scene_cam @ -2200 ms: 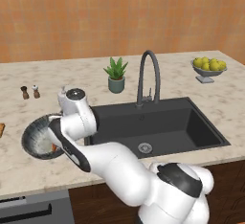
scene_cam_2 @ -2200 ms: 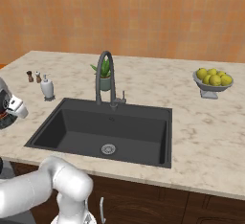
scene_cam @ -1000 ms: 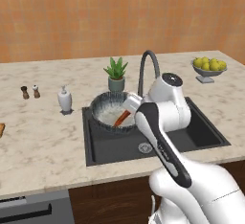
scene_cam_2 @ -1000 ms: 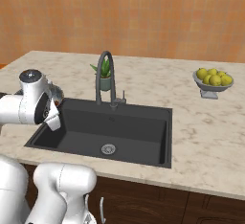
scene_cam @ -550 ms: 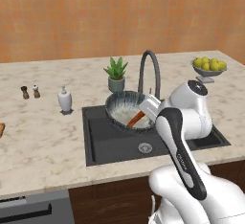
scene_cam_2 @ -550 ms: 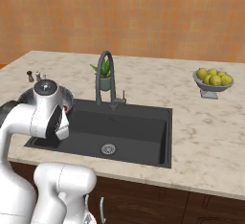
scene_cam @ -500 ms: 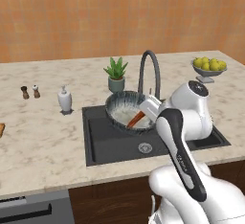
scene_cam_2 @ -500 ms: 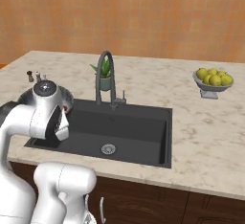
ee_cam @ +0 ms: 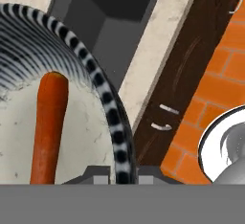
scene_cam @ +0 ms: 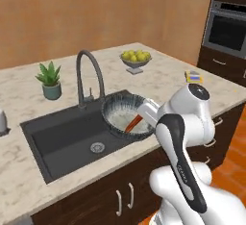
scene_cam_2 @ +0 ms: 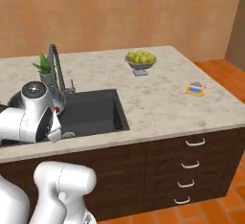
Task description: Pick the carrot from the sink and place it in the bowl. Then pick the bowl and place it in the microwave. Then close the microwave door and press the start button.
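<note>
Gripper [scene_cam: 144,115] of mine pinches the rim of the wide round bowl [scene_cam: 117,111], dark blue-grey stripes outside, pale speckled glaze inside, held above the middle of the rectangular dark grey sink [scene_cam: 62,135]. One thin orange carrot [scene_cam: 133,122] leans on the bowl's inner wall; from my hand it looks smooth and matte [ee_cam: 48,127]. One arched dark faucet [scene_cam: 89,77] stands behind the basin on the mottled marble counter [scene_cam_2: 158,98]. One spiky potted plant [scene_cam: 49,79], one metal footed bowl of yellow fruit [scene_cam: 135,60].
</note>
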